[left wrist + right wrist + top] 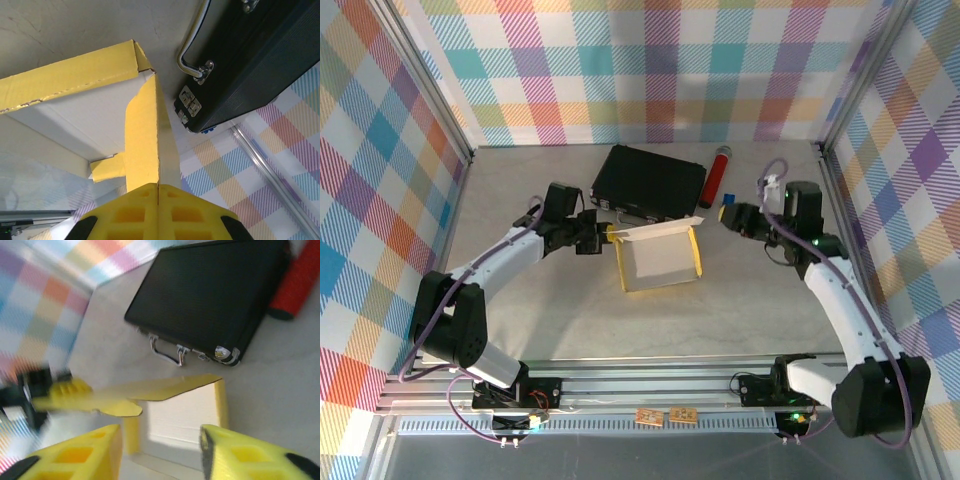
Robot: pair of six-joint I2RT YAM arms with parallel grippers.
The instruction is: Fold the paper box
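Beside the black case (648, 183), left tool (158, 186) clamped on the paper box (660, 262) — right tool (160, 430) parted, empty.

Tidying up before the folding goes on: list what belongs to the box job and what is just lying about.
Job: paper box; left fingers, shut on its edge; right fingers, open nearby.
Lying about: black case; red tube.

Table (540, 320): paper box (660, 262), case (648, 183), tube (717, 175)
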